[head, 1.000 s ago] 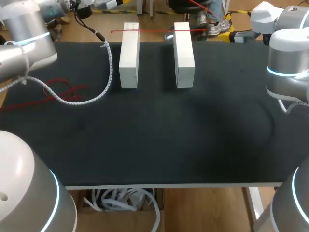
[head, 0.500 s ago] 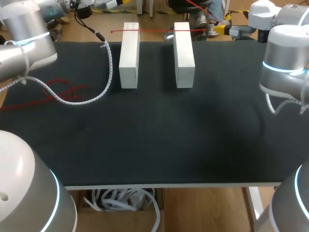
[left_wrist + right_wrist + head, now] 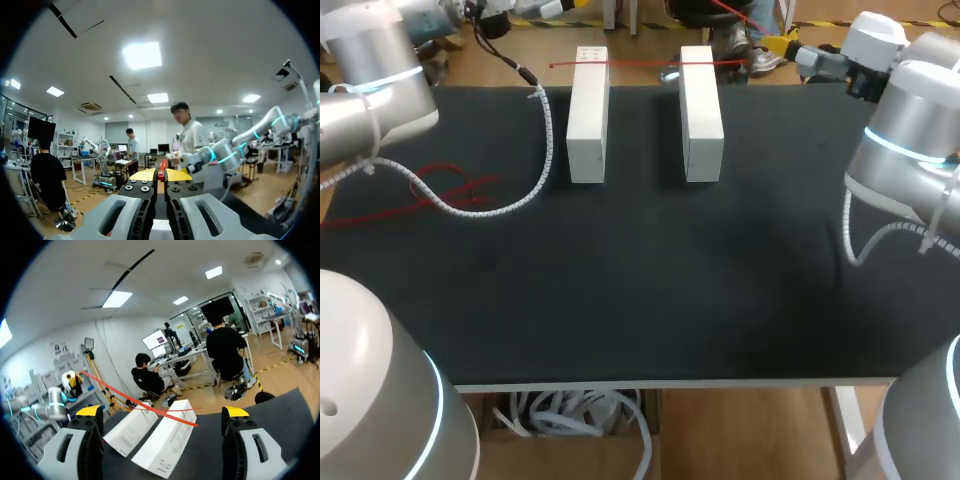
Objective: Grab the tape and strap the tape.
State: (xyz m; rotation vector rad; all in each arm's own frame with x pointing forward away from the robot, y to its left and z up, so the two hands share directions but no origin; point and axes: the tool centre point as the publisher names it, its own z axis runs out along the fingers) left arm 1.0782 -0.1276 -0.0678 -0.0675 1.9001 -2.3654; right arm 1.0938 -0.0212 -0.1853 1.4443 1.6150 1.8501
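Observation:
A thin red tape [image 3: 650, 64] lies stretched across the far ends of two white blocks [image 3: 587, 115] [image 3: 700, 112]. More red tape [image 3: 450, 186] lies loose on the mat at the left. In the left wrist view my left gripper [image 3: 161, 176] is shut, with a bit of red tape pinched between its yellow tips. From the right wrist view that same left gripper [image 3: 73, 380] sits beyond the blocks, and the red tape [image 3: 140, 402] runs taut from it over the blocks [image 3: 162, 437]. My right gripper [image 3: 162, 412] [image 3: 783, 50] is open wide at the far right edge, facing the blocks, holding nothing.
A white spiral cable sleeve [image 3: 525, 190] curves over the black mat [image 3: 650, 290] from the far left edge toward my left arm [image 3: 370, 80]. My right arm [image 3: 910, 150] stands over the mat's right side.
My right arm has swung inward from the right edge, and its gripper has shifted left and farther back along the far edge. The blocks, tape and left arm have not moved.

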